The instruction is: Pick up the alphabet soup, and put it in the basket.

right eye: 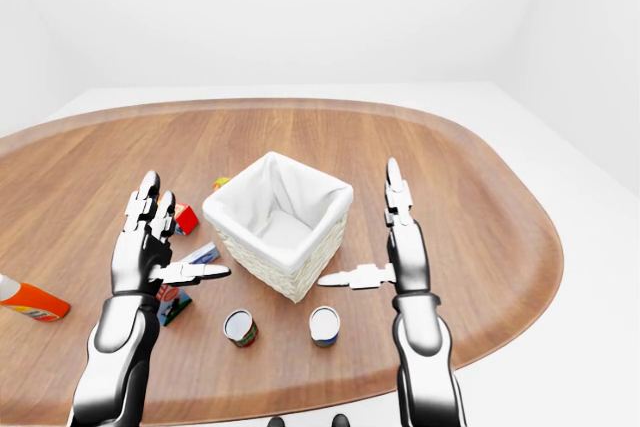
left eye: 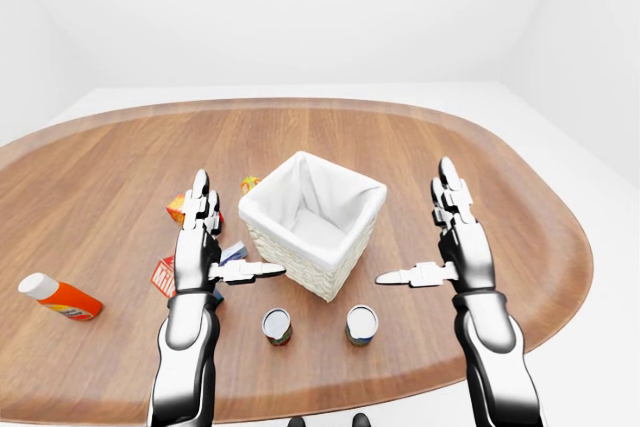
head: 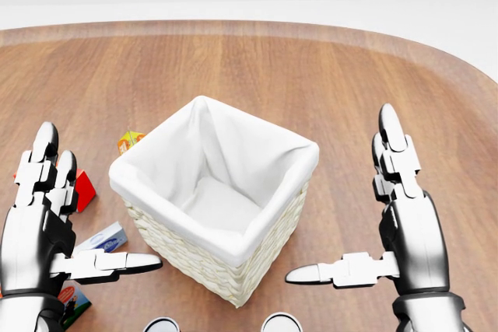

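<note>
Both hands are up and spread wide: the left hand stands with fingers pointing up and thumb stuck out sideways toward the basket, and it's holding nothing, touching nothing. Same story for the right hand, fingers upright, thumb reaching inward, empty. The white-lined wicker basket sits between the two hands, near the middle of the wooden tabletop.

Now the cans: two of them stand upright close to the tabletop's near edge, below the basket in the left-eye view. The left can has a red-and-green label and sits nearer the left hand's thumb; the right can shows blue and yellow, below and left of the right thumb. Which one is the alphabet soup, the labels are too small to tell. Neither hand is touching either can.

Off to the left, small boxes cluster behind the left hand, and an orange bottle with a white cap lies on its side near the tabletop's left edge.
</note>
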